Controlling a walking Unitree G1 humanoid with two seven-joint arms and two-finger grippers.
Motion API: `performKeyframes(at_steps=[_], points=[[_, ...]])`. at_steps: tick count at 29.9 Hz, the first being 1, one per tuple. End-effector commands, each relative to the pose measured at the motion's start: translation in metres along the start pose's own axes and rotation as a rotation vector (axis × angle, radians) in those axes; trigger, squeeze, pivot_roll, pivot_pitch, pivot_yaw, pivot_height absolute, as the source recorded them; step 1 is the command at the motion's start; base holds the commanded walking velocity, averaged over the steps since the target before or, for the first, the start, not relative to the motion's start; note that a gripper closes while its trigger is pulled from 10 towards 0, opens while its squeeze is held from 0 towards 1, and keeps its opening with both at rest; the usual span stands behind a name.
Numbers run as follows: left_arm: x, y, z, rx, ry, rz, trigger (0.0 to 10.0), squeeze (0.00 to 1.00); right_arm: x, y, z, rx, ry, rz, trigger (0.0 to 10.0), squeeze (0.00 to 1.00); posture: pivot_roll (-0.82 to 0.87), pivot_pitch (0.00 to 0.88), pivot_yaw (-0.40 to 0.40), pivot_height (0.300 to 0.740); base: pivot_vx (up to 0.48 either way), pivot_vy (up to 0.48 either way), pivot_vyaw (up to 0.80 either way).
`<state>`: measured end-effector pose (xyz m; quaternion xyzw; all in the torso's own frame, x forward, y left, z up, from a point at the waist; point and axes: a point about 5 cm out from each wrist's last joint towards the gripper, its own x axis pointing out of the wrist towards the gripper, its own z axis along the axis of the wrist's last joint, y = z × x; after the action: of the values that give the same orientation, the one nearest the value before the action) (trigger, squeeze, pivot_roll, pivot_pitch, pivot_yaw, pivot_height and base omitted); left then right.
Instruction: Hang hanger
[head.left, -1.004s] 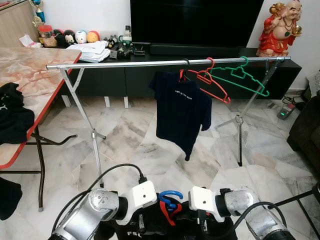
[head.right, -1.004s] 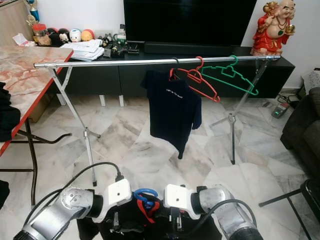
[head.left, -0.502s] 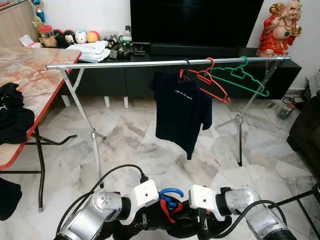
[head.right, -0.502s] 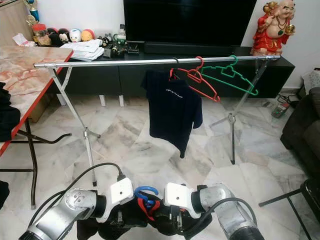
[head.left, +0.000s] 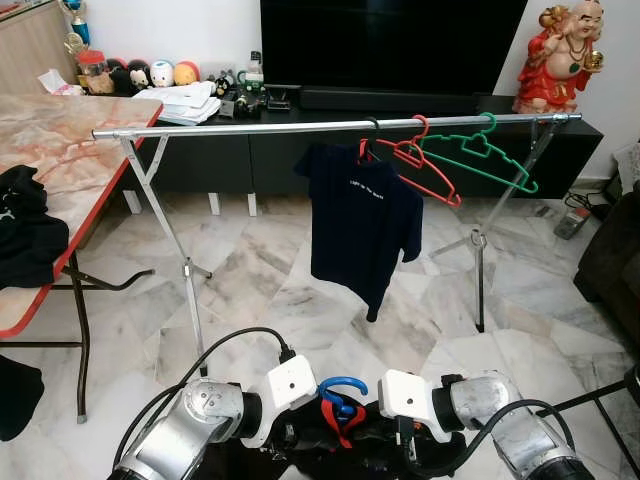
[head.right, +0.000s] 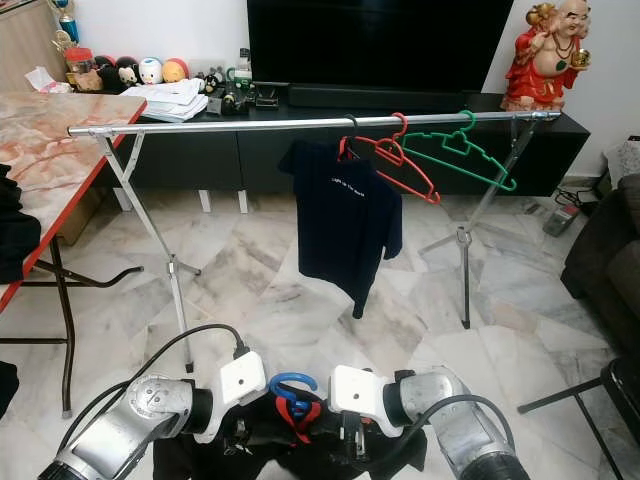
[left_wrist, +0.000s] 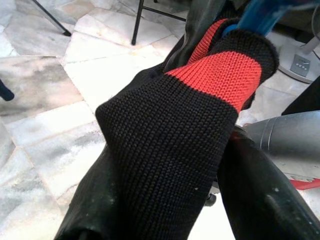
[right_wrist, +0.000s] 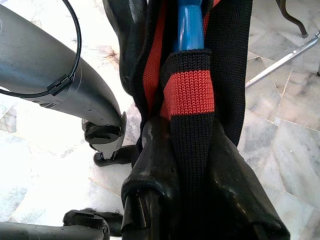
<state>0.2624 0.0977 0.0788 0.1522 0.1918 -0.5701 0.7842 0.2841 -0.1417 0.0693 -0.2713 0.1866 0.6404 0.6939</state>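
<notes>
Floor (head.left: 270, 290): pale marble tiles with grey veining, running under everything
Table (head.left: 60, 140): one, far left, marbled pink top with red edge, folding black legs; one dark garment (head.left: 25, 240) heaped on its near edge
Sideboard (head.left: 230, 150): one long black low unit along the back wall, with a row of small figurines (head.left: 150, 72) and a stack of papers (head.left: 185, 100) at its left end
Television (head.left: 390, 45): one, black, above the sideboard, centre
Rail (head.left: 300, 126): one silver bar on two crossed-leg stands, spanning the room from the table to the right side
On the rail: one navy T-shirt (head.left: 362, 225) hanging right of centre; beside it one red hanger (head.left: 425, 170), bare; then one green hanger (head.left: 480, 155), bare
Statue (head.left: 567, 55): one, red and gold, on the right end of the sideboard
Left gripper (left_wrist: 165, 165): low in front of the robot, fingers clamped on the black-and-red knitted garment (left_wrist: 200, 100)
Blue hanger (head.left: 342, 392): one, its hook standing up between the two wrists, well below and short of the rail; its neck runs into the knitted collar
Right gripper (right_wrist: 192, 170): just beside the left one, fingers closed tight on the knitted collar just under the blue hanger's neck
Dark sofa (head.left: 615, 260): one, at the far right edge
</notes>
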Motion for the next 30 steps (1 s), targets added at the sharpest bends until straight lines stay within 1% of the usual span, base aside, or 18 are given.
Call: performKeyframes(at_steps=[1, 9, 13, 17, 25, 26, 27, 28, 29, 30], points=[[-0.0016, 0.0038, 0.0089, 0.032, -0.027, 0.003, 0.0, 0.0, 0.0009, 0.0032, 0.0046, -0.02, -0.021, 0.029, 0.0, 0.0, 0.05, 0.055, -0.029, 0.74, 0.0, 0.0, 0.0], [-0.003, 0.0022, 0.0103, 0.047, -0.026, -0.02, 0.0, 0.0, 0.0009, 0.0042, 0.0045, -0.014, -0.024, 0.04, 0.0, 0.0, 0.05, 0.046, -0.027, 0.74, 0.0, 0.0, 0.0], [-0.0022, 0.0003, 0.0133, 0.055, -0.041, -0.03, 0.0, 0.0, 0.0008, 0.0045, 0.0047, -0.007, -0.027, 0.046, 0.0, 0.0, 0.05, 0.039, -0.027, 0.74, 0.0, 0.0, 0.0], [0.0012, -0.0052, 0.0148, 0.069, -0.05, -0.057, 0.0, 0.0, 0.0014, 0.0059, 0.0042, -0.004, -0.027, 0.057, 0.0, 0.0, 0.05, 0.035, -0.026, 0.74, 0.0, 0.0, 0.0], [0.002, -0.0052, 0.0152, 0.07, -0.06, -0.046, 0.0, 0.0, 0.0011, 0.0082, 0.0009, 0.01, -0.018, 0.064, 0.0, 0.0, 0.05, 0.028, -0.024, 0.74, 0.0, 0.0, 0.0], [0.002, -0.0045, 0.0158, 0.068, -0.064, -0.041, 0.0, 0.0, 0.0015, 0.0071, 0.0002, 0.015, -0.015, 0.052, 3.0, 0.0, 0.05, 0.025, -0.024, 0.74, 0.0, 0.0, 0.0], [0.0021, -0.0035, 0.0164, 0.067, -0.067, -0.035, 0.0, 0.0, 0.0022, 0.0061, -0.0007, 0.03, -0.015, 0.043, 4.9, 0.0, 0.05, 0.025, -0.024, 0.74, 0.0, 0.0, 0.0], [0.0023, -0.0034, 0.0163, 0.068, -0.067, -0.034, 0.0, 0.0, 0.0024, 0.0062, -0.001, 0.038, -0.017, 0.044, 4.9, 0.0, 0.05, 0.025, -0.023, 0.74, 0.0, 0.0, 0.0], [0.003, -0.003, 0.0158, 0.066, -0.067, -0.028, 0.0, 0.0, 0.0026, 0.0084, 0.0, 0.043, -0.028, 0.07, 10.0, 1.0, 0.05, 0.023, -0.022, 0.74, 0.0, 0.0, 0.0], [0.0036, -0.0028, 0.0152, 0.064, -0.067, -0.024, 0.0, 0.0, 0.0029, 0.0107, 0.0011, 0.048, -0.04, 0.095, 10.0, 1.0, 0.05, 0.024, -0.022, 0.74, 0.0, 0.0, 0.0]])
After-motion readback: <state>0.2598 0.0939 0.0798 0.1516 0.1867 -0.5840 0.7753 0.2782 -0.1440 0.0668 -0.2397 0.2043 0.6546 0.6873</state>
